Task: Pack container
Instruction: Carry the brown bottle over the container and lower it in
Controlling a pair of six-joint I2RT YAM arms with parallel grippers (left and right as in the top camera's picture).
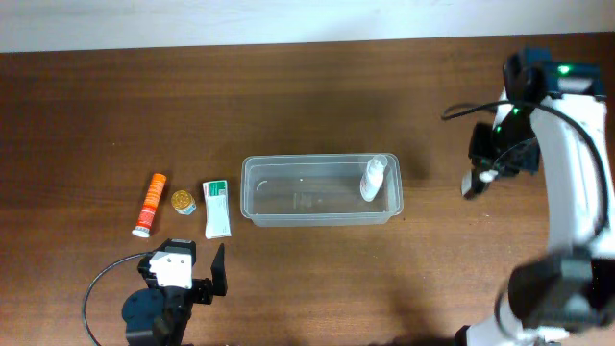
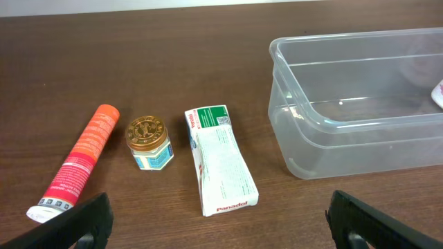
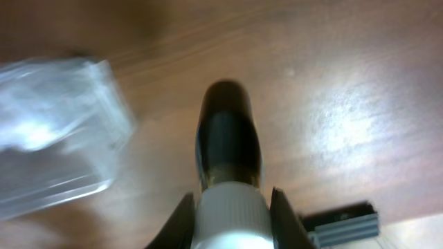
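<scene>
Now: right hand clamps dark bottle w/ white cap, right of clear rectangular plastic container; left hand open. Lower inside beside white bottle before releasing.

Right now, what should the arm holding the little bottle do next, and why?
Probably swing the right gripper leftward until it is over the container. It is clamped on a dark bottle with a white cap and sits off to the container's right, over the table. Only a small white bottle lies inside, at the right end, so there looks to be plenty of room.
</scene>
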